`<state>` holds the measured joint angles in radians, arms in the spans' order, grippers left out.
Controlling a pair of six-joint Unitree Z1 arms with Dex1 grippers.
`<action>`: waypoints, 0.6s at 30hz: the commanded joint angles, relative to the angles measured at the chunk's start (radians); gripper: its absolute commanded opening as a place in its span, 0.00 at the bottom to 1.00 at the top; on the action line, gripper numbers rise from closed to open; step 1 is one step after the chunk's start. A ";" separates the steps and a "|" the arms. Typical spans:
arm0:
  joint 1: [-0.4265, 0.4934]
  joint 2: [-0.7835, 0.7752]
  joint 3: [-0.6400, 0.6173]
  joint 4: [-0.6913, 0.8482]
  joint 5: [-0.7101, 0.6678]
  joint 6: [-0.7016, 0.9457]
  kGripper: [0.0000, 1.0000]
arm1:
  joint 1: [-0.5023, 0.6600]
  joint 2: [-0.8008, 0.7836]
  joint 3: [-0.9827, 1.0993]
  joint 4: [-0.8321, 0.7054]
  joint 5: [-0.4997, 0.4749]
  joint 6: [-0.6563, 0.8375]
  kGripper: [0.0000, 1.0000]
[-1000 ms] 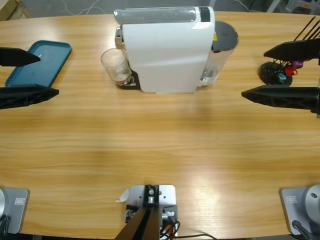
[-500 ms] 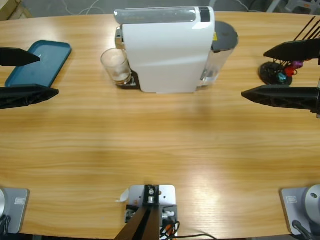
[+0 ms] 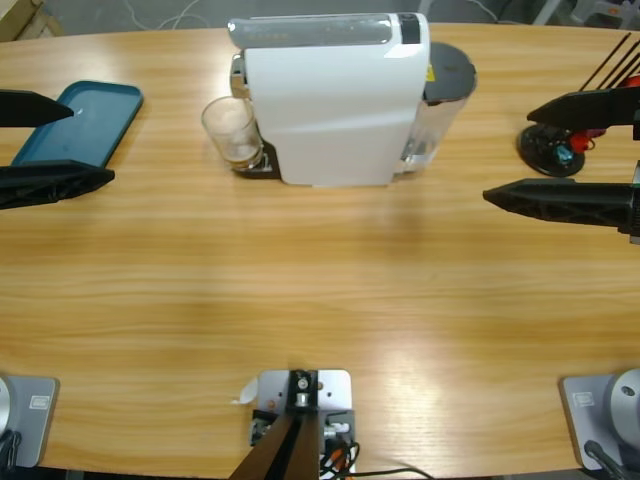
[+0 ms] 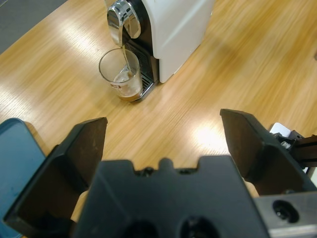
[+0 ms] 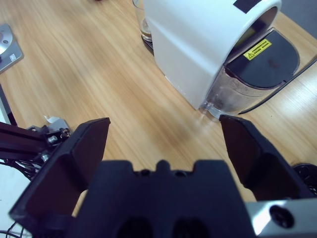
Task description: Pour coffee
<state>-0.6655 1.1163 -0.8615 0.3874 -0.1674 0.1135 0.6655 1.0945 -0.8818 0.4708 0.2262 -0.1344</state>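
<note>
— What do you have around you on the worktop (image 3: 330, 300)?

— A white coffee machine (image 3: 330, 100) stands at twelve o'clock, a teal tray (image 3: 85, 125) at ten, and a black stand of coloured capsules (image 3: 555, 148) at two, just behind your right gripper (image 3: 510, 150).

— And the coffee?

— A thin stream runs from the spout (image 4: 121, 17) into the glass (image 4: 121, 74), which sits on the machine's drip grate. The coffee (image 4: 130, 94) is a shallow brown layer. Nothing lies between it and your left gripper (image 4: 161, 134).

— The fingers?

— Both pairs are spread wide, holding nothing, well apart from the glass.
</note>
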 commanded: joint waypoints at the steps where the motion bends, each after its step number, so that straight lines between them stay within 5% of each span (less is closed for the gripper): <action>1: 0.030 0.010 0.036 0.015 0.042 -0.009 1.00 | -0.011 -0.012 0.038 -0.015 -0.016 -0.005 1.00; 12: 0.075 0.082 0.044 -0.002 0.040 0.026 1.00 | -0.011 0.021 0.041 -0.019 -0.016 -0.005 1.00; 18: 0.099 0.172 0.118 -0.151 0.029 0.094 1.00 | -0.011 0.042 0.044 -0.013 -0.015 -0.003 1.00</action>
<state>-0.5966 1.1717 -0.8421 0.3663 -0.1407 0.1387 0.6655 1.1011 -0.8761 0.4659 0.2262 -0.1344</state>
